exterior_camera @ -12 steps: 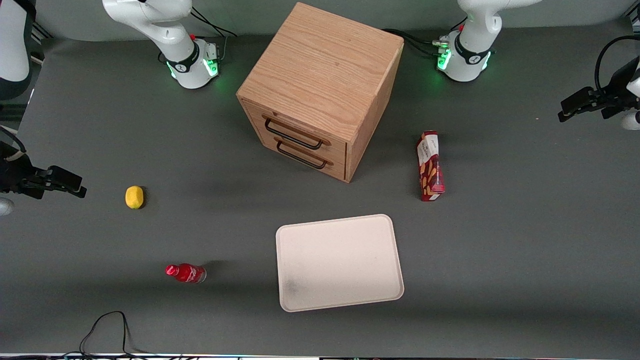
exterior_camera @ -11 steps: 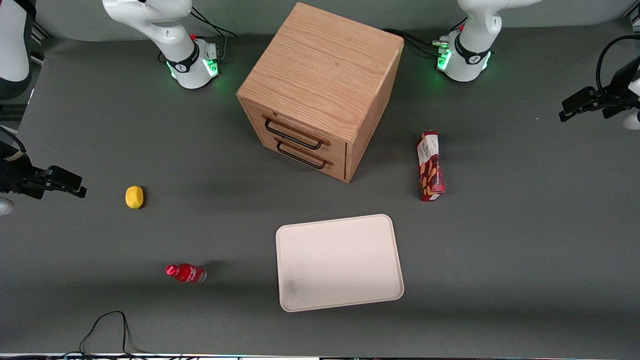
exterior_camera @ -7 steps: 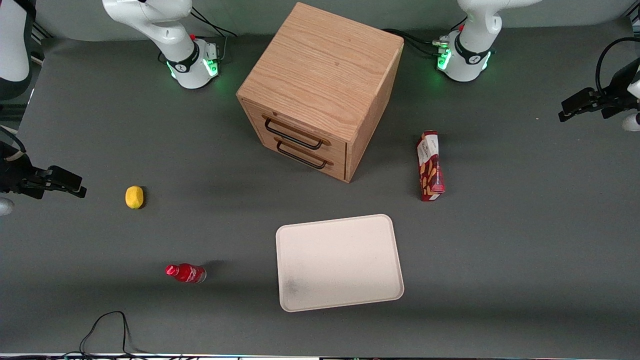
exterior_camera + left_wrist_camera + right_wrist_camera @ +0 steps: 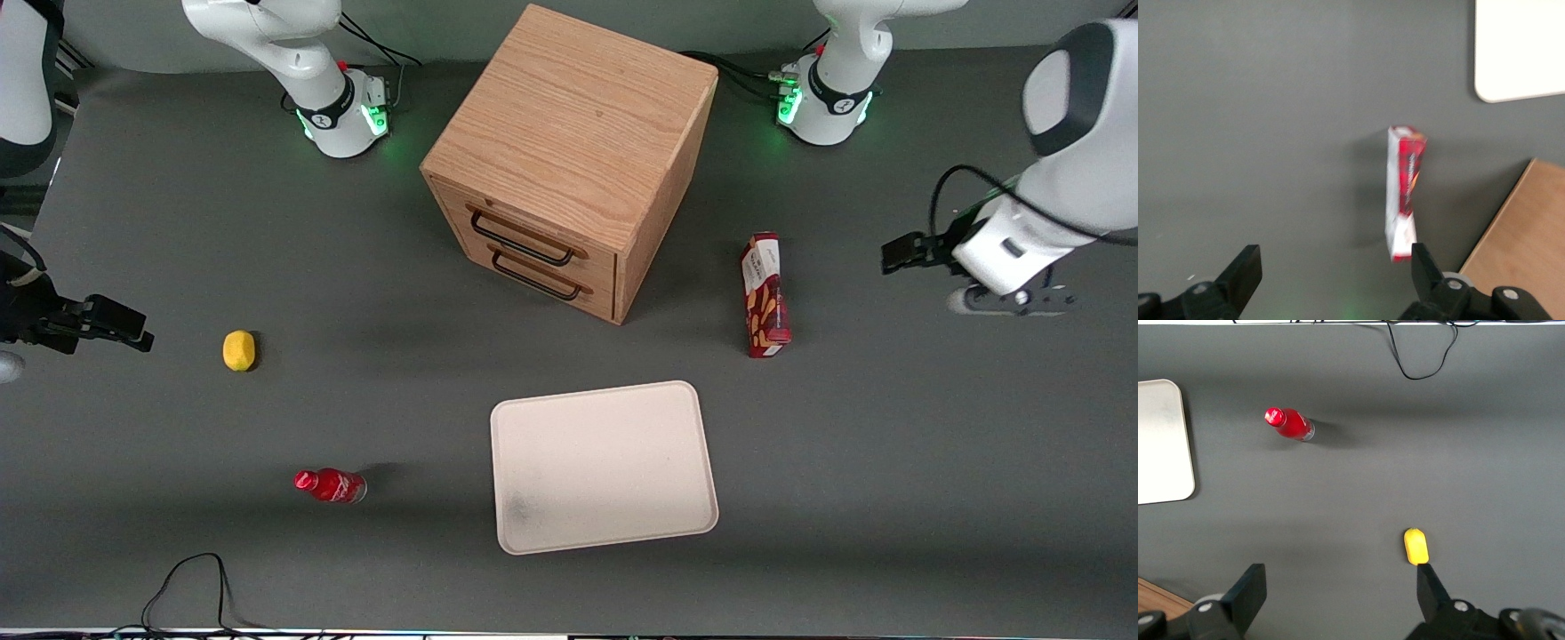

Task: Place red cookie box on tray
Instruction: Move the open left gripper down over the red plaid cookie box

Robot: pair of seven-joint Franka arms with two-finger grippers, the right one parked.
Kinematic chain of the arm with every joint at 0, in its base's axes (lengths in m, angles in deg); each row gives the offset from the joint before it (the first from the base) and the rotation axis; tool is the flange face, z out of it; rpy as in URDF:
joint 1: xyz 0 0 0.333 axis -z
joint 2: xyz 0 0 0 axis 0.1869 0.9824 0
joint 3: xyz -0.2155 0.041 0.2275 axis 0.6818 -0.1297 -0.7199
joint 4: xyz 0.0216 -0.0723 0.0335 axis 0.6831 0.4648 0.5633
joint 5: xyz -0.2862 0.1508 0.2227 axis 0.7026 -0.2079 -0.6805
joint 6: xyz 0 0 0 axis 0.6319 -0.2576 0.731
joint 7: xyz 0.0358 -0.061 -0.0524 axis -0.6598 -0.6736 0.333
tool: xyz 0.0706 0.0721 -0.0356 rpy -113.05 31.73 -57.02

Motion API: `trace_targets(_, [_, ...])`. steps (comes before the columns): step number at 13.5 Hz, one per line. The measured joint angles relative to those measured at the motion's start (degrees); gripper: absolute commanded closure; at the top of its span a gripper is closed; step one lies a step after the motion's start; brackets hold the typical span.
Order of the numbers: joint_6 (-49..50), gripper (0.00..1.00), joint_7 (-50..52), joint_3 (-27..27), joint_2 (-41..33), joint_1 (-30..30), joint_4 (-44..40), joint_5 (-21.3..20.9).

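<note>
A dark grey counter (image 4: pixel 889 462) carries everything, with a wooden two-drawer cabinet (image 4: pixel 569 160) standing near its middle, drawer fronts turned toward the front camera. The tray (image 4: pixel 605 467) lies flat nearer the front camera than the cabinet, with a faint dark smudge in one corner. Toward the parked arm's end lie a lemon (image 4: pixel 238 350) and a small red bottle (image 4: pixel 331 485) on its side. A black cable (image 4: pixel 191 582) loops at the counter's near edge. The left arm reaches in over the working arm's end of the counter, its white wrist tilted and the end effector (image 4: pixel 1009 300) hanging above bare counter. In the left wrist view its two black fingers (image 4: pixel 1245 270) stand wide apart, released, with nothing between them. The box (image 4: pixel 765 295) lies on the counter beside the cabinet, apart from the tray, its white-labelled end farther from the front camera. It sits well apart from the end effector, toward the cabinet.
</note>
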Motion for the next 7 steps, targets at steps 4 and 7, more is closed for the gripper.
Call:
trace_targets(4, [-13.5,0.00,7.1,6.3,1.8,0.5,8.9,-0.2])
trace_targets(7, [-24.5,0.00,9.1,8.7,3.0,0.7,18.0,-3.4])
